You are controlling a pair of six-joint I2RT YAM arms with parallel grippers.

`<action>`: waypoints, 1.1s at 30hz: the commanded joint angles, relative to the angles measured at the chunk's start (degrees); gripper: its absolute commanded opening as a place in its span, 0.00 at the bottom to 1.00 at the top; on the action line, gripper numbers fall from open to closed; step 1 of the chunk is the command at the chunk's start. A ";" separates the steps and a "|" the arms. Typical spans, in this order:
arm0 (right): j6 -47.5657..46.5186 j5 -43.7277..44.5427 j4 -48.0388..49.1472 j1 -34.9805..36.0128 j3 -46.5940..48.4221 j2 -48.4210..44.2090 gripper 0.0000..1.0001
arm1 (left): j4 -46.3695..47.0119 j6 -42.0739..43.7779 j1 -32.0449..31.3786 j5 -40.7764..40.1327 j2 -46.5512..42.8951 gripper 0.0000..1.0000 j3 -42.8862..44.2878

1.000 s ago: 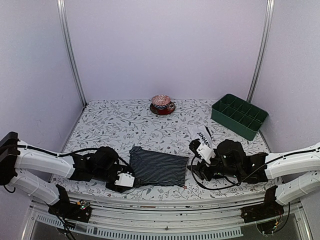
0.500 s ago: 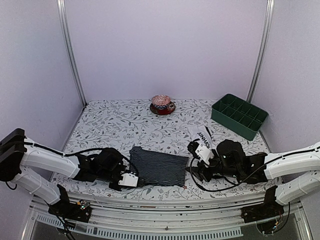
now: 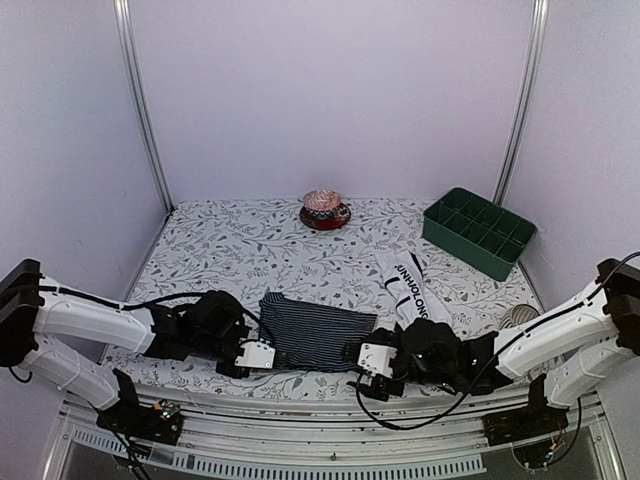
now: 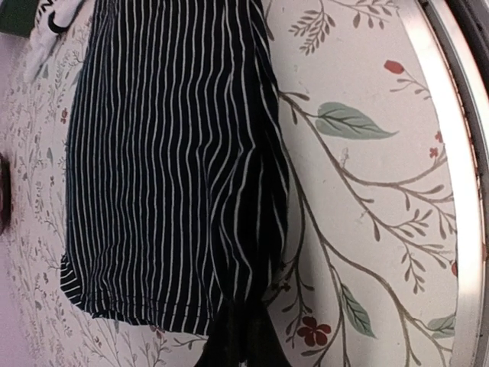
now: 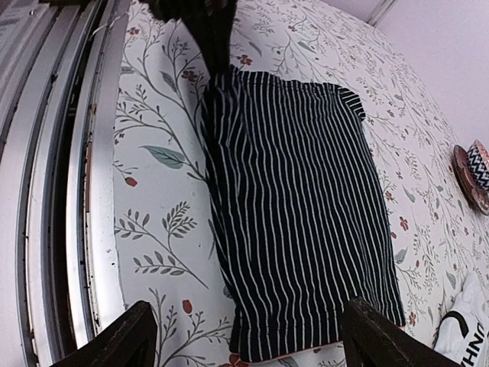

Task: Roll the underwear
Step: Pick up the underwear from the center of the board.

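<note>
Two pairs of underwear lie on one table [image 3: 220,250] covered in a grey leaf-and-flower print. The black striped briefs [image 3: 318,332] lie spread flat near the front edge, midway between the two arms. The white briefs [image 3: 408,285], with black trim and lettering, lie just behind and to the right of them, apart from both grippers.

Two robot arms reach in low from either side along the front edge. The left gripper [image 3: 268,357] is at the near left corner of the black striped briefs. In the left wrist view its dark fingers [image 4: 238,340] come together on the cloth's edge, which bunches into a raised fold there. The right gripper [image 3: 358,359] sits at the near right corner of the same briefs. The right wrist view shows its two fingers [image 5: 137,336] spread wide, with the corner of the cloth lying between them and touching neither.

At the back of the table, in the middle, stands one patterned bowl [image 3: 322,203] on one red saucer [image 3: 326,219]. At the back right sits one green tray [image 3: 478,231] divided into many compartments.
</note>
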 commanded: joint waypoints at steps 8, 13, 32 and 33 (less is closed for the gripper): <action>-9.17 11.67 -0.70 5.68 15.92 17.60 0.88 | -4.10 -1.33 2.61 3.74 -1.95 0.00 4.69; -8.87 12.28 -5.17 5.83 24.42 24.43 0.88 | -4.21 -1.60 3.93 5.25 -3.60 0.00 4.75; -5.59 24.00 -8.34 5.85 26.02 32.17 0.63 | -4.81 -0.76 5.60 7.17 -6.10 0.00 3.16; -5.20 24.84 -9.05 5.87 25.18 31.49 0.59 | -5.06 -0.66 5.74 7.10 -6.43 0.00 2.98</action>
